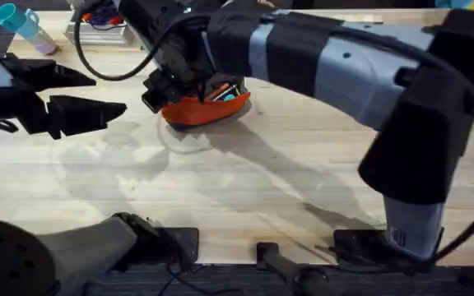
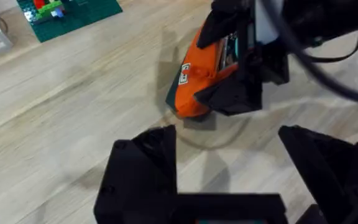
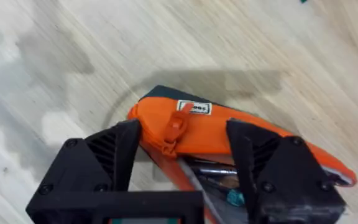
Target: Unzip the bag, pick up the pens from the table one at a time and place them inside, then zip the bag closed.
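Straddling the zipper tab (image 3: 174, 127) at one end of the bag (image 1: 204, 105), the right pincer (image 3: 182, 155) has its fingers spread to either side of the tab, not yet pinched on it. The bag lies on the tabletop (image 1: 245, 189), its mouth partly open, with pens (image 3: 219, 175) and a teal handle (image 3: 235, 198) visible inside. The left pincer (image 1: 97, 94) hovers open beside the bag, apart from it.

The step in hand looks to be zipping shut. To do it well, the right pincer should close squarely on the tab and draw it along the seam, while the left pincer pins the bag so it does not slide.

Beyond the bag sits a green toy plate (image 2: 70, 14), near enough to mind. On the near side of the bag, bare tabletop leaves ample room.
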`<state>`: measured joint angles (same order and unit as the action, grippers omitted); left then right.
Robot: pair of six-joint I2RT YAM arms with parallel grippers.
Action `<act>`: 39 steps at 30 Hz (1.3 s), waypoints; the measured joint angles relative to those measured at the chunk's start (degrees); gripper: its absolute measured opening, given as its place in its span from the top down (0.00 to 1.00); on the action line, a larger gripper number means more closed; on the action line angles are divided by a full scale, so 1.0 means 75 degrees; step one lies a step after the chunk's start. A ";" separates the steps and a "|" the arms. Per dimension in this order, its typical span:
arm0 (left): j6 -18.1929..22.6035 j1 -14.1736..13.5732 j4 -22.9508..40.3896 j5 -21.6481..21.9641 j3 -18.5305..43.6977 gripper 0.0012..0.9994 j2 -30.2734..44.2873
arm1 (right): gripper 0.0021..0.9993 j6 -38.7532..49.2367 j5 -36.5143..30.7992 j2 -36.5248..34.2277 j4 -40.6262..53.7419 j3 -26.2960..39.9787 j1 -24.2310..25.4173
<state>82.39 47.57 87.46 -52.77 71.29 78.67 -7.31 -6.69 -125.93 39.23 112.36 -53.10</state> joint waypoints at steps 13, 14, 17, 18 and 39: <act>0.0000 0.0000 -0.0001 0.0000 0.0000 0.01 0.0000 | 0.37 -0.0085 0.0012 -0.0127 -0.0025 0.0006 -0.0035; 0.0000 0.0000 0.0000 0.0000 0.0000 0.01 0.0000 | 0.39 -0.0087 0.0013 -0.0128 -0.0025 0.0006 -0.0041; 0.0000 0.0000 -0.0001 0.0000 0.0000 0.01 0.0000 | 0.45 -0.0090 0.0016 -0.0128 -0.0019 0.0006 -0.0047; 0.0000 0.0000 -0.0003 0.0000 0.0000 0.01 0.0000 | 0.47 -0.0088 0.0026 -0.0128 -0.0013 0.0006 -0.0047; 0.0000 0.0000 0.0000 0.0000 0.0000 0.01 0.0000 | 0.97 -0.0169 0.0031 -0.0128 0.0063 0.0012 -0.0076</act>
<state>82.39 47.57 87.46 -52.77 71.29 78.67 -8.58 -6.46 -126.89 39.70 112.44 -53.67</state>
